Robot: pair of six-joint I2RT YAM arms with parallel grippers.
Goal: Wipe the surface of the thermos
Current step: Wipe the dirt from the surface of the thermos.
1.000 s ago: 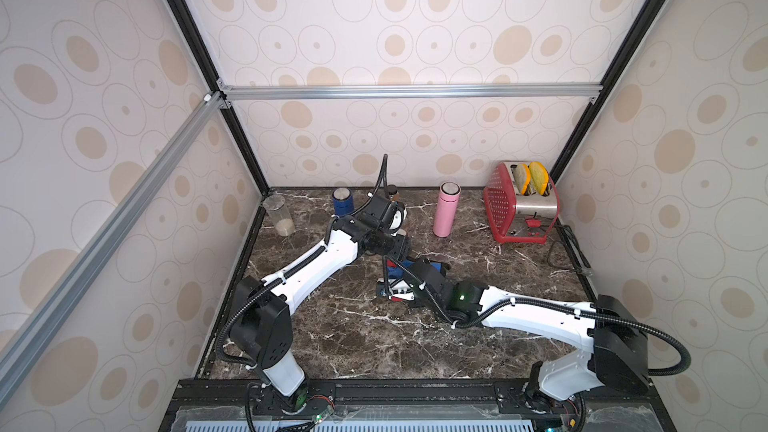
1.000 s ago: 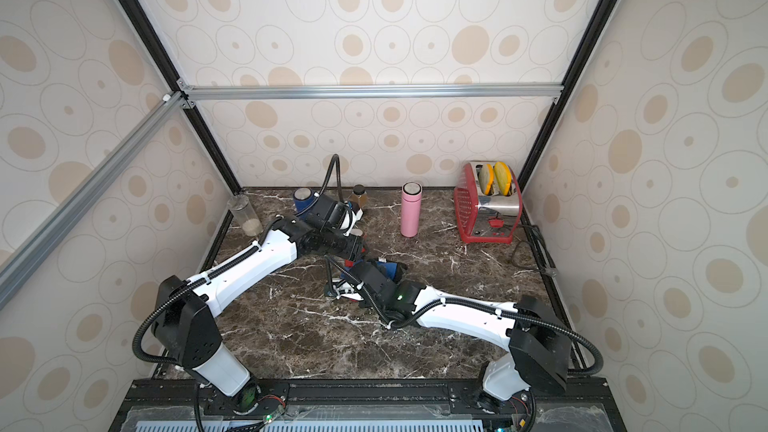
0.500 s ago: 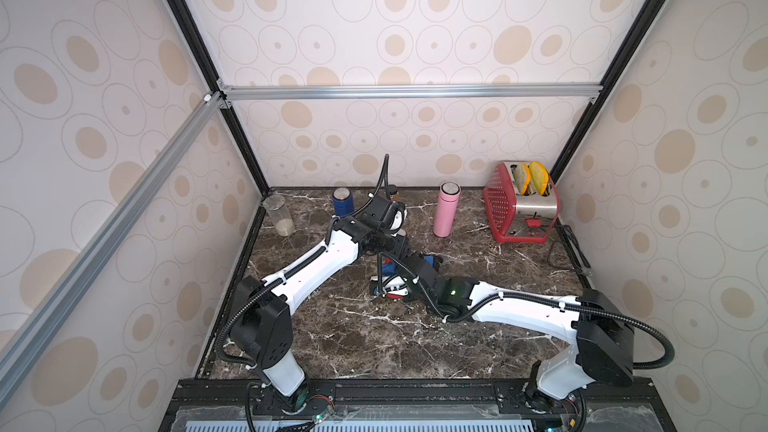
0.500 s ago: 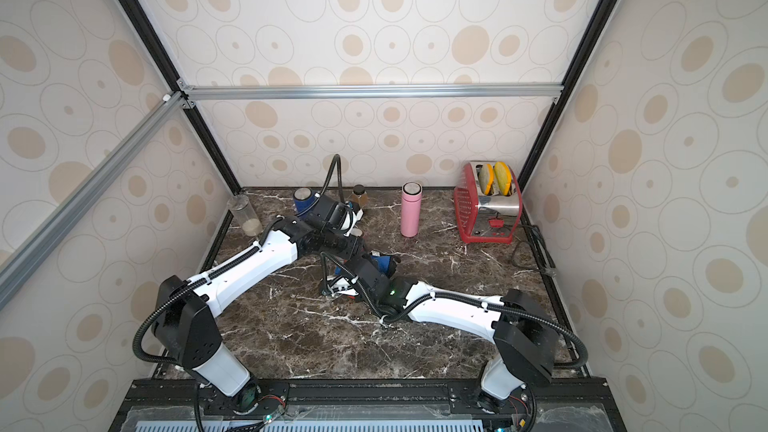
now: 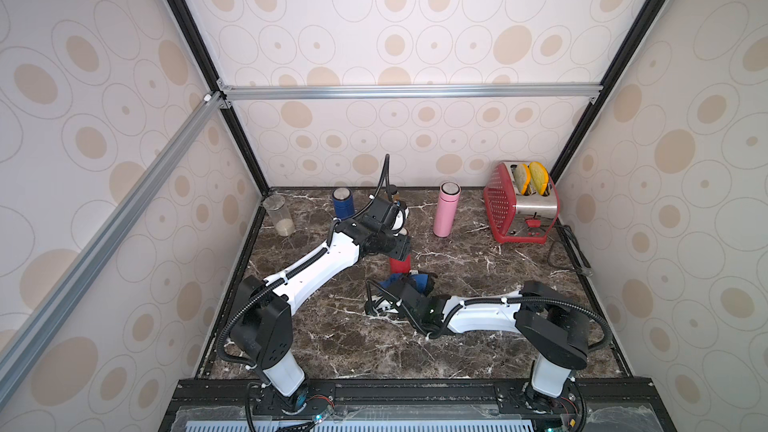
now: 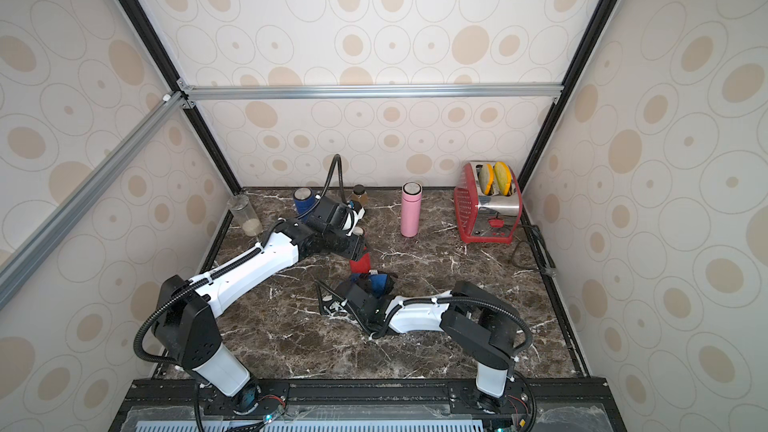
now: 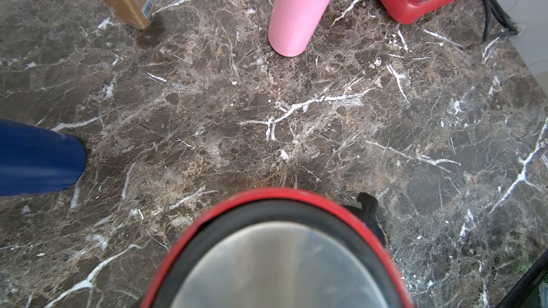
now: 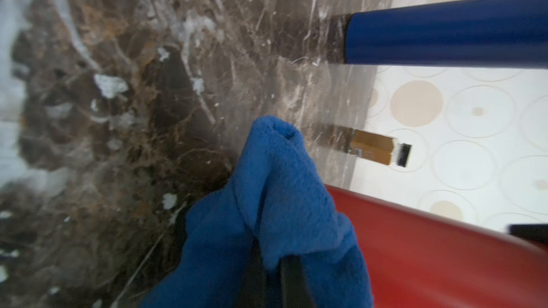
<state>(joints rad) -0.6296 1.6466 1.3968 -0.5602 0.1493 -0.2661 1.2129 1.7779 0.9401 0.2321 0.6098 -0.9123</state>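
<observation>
Right wrist: right gripper [image 8: 274, 265] clenched on blue cloth [image 8: 275, 197], pressed to red thermos [image 8: 430, 247] wall, mid table [image 5: 478, 259].
Left gripper [image 5: 398, 252] grips its top, upright; suggest long vertical strokes, light side force, so it doesn't twist loose.

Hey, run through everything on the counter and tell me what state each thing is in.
red thermos: upright, lid on, gripped at its top by the left hand.
blue cloth: bunched, clamped in the right hand, against the red thermos.
pink thermos: upright, lid on.
blue thermos: upright, lid on.
toaster: two slices in slots.
glass jar: upright, pale powder at bottom.
brown bottle: upright, capped.
</observation>
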